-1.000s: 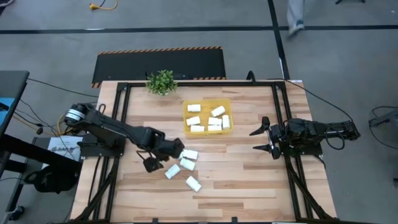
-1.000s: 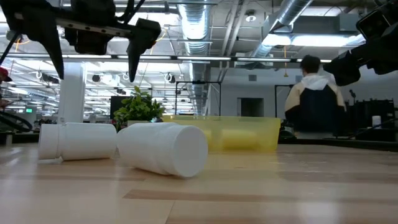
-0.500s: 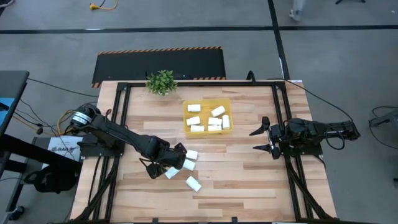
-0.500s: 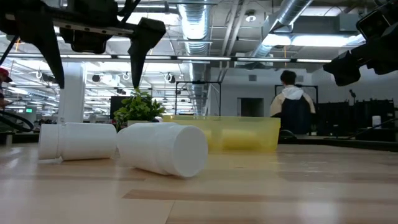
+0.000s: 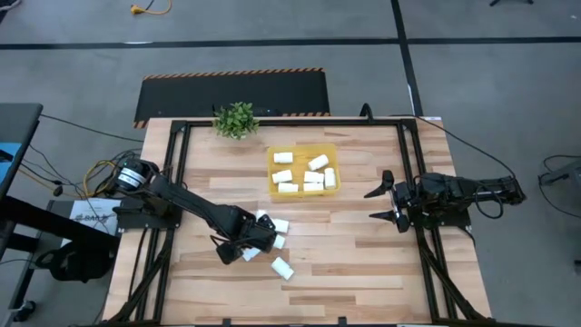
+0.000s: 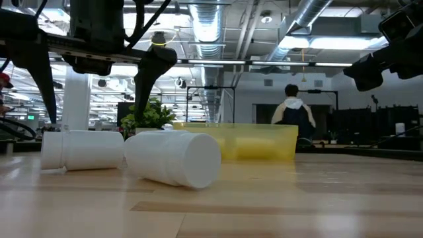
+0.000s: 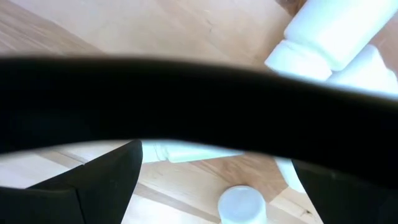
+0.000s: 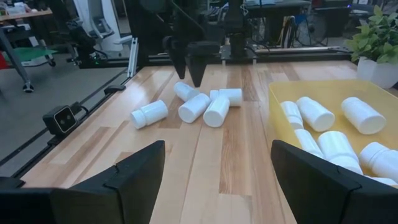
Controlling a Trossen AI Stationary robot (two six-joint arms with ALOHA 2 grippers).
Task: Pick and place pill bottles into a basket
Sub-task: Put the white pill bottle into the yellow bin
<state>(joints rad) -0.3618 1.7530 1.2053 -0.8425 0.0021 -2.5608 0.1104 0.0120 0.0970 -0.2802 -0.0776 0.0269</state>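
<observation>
We see the table (image 5: 345, 254) carrying the yellow basket (image 5: 303, 149), which holds seven pill bottles (image 5: 312, 177). Near the basket's front edge, toward the left arm's side, five more loose bottles (image 5: 282, 268) lie on the wood. Our left gripper (image 5: 247, 240) hangs right over that cluster, fingers (image 6: 147, 78) spread apart and gripping nothing. Our right gripper (image 5: 382, 201) waits well apart from the basket on its other side, fingers (image 8: 127, 173) splayed wide and empty. A potted plant (image 5: 236, 119) stands just beyond the basket's far left corner.
</observation>
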